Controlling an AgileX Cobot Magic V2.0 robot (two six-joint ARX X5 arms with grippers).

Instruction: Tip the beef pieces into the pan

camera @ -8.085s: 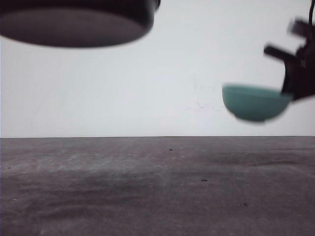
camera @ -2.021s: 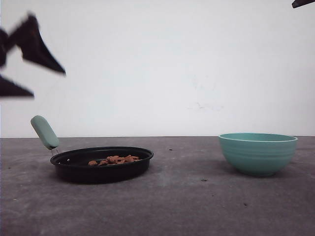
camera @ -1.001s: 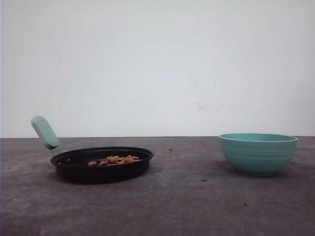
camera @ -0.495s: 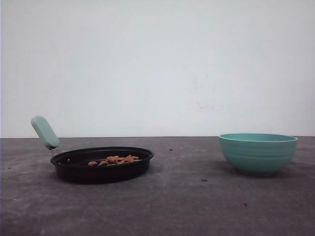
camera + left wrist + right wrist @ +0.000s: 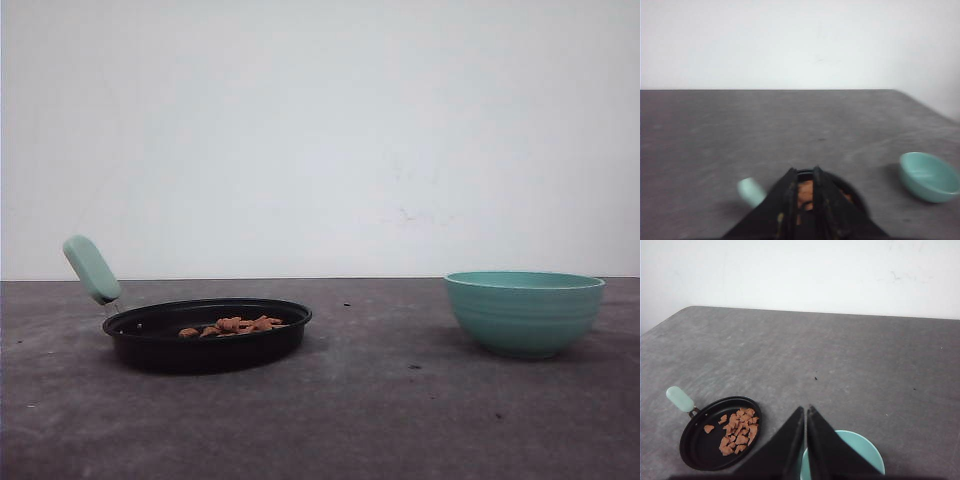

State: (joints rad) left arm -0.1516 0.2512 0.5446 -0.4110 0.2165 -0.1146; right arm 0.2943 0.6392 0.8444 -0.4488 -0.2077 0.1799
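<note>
I look across the grey table (image 5: 330, 420), the biggest thing before me, and on it the work reads as done. The pan (image 5: 207, 333) sits flat on my left side of the table, its pale green handle (image 5: 91, 268) angled upward and away from the bowl. The teal bowl (image 5: 524, 311) stands upright well apart from it on my right side, and from above its inside looks bare as far as my fingers let me see.

My left gripper (image 5: 803, 177) hangs above the pan, its two dark fingers drawn close with only a thin slit between them and nothing pinched there. My right gripper (image 5: 805, 412) hangs above the bowl's near rim in the same way: fingers pressed almost together, holding nothing. Neither touches pan or bowl.

The beef pieces (image 5: 737, 431) lie inside the pan, a loose orange-brown scatter on the side of the pan floor toward the bowl, with one piece (image 5: 708, 429) a little apart nearer the handle. I see none on the table around the pan, and none in the part of the bowl I can see.

So I judge the pour complete: meat in the pan, bowl set down, both my pincers free. Nothing is left that I can make out, beyond holding clear.
</note>
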